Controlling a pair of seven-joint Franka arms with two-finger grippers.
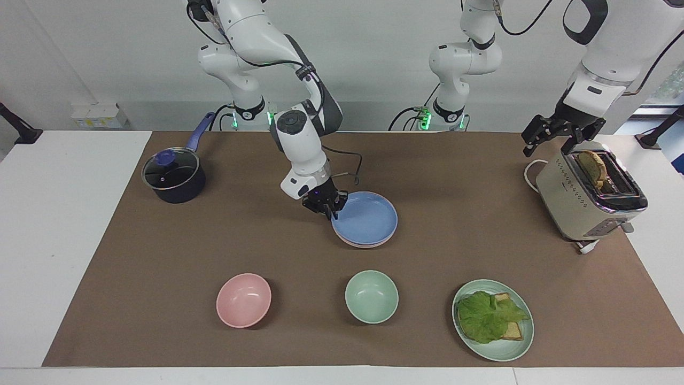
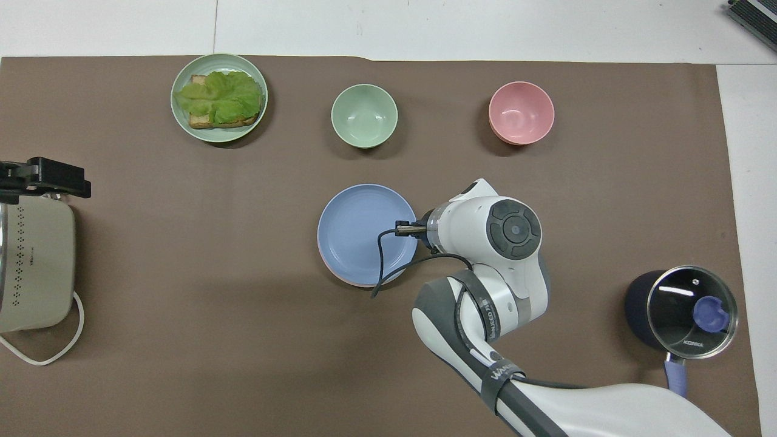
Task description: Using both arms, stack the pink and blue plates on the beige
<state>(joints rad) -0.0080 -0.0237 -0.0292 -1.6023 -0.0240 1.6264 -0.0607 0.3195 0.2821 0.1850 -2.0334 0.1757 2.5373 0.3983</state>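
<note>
Lettering reading "KONKA" is showing on the glass-lidded dark saucepan (image 2: 689, 309) at the table's right-arm end. Right hand (image 1: 327, 207) is letting go of the cornflower-blue round plate (image 1: 367, 218) atop the pink plate (image 1: 357, 244); left hand (image 1: 556, 138) is hanging open over the cream toaster (image 1: 585, 198).

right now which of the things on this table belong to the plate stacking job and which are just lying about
Job:
- round matte blue plate, top of the stack
- pale pink plate, only its rim showing beneath
- right gripper at the blue plate's rim
- left gripper, waiting over the toaster

Lying about:
- cream toaster
- dark lidded saucepan
- pink bowl
- mint bowl
- mint plate with sandwich
</note>
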